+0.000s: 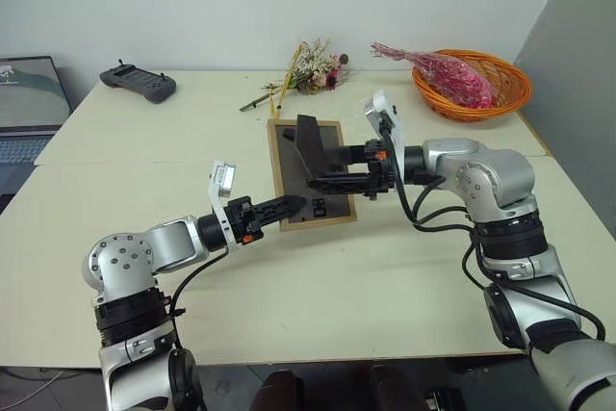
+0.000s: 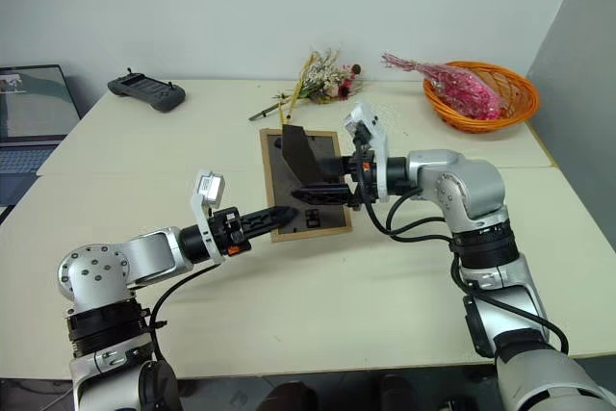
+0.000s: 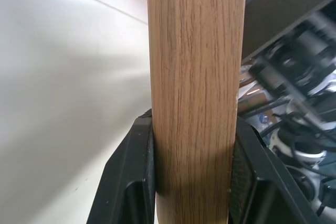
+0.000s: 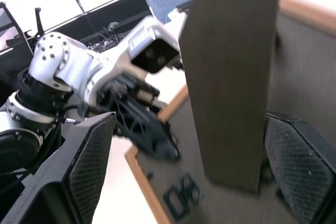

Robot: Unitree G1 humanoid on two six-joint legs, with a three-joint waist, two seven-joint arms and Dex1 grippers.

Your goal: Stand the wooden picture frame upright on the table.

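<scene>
The wooden picture frame [image 1: 289, 166] hangs tilted above the table [image 1: 385, 276], with its dark back panel facing me and its fold-out stand [image 1: 310, 141] sticking out. My left gripper [image 1: 294, 207] is shut on the frame's left light-wood edge [image 3: 197, 77], and both pads press on the wood. From the right, my right gripper [image 1: 322, 180] reaches in level and stands open. In the right wrist view the stand [image 4: 231, 77] lies between its wide-spread fingers [image 4: 89, 166] without touching them. The frame's front is hidden.
An orange basket [image 1: 472, 84] holding pink flowers stands at the back right. A dried flower bunch [image 1: 313, 69] lies just behind the frame. A dark handheld controller [image 1: 138, 84] sits at the back left, and a laptop [image 1: 29, 103] at the far left edge.
</scene>
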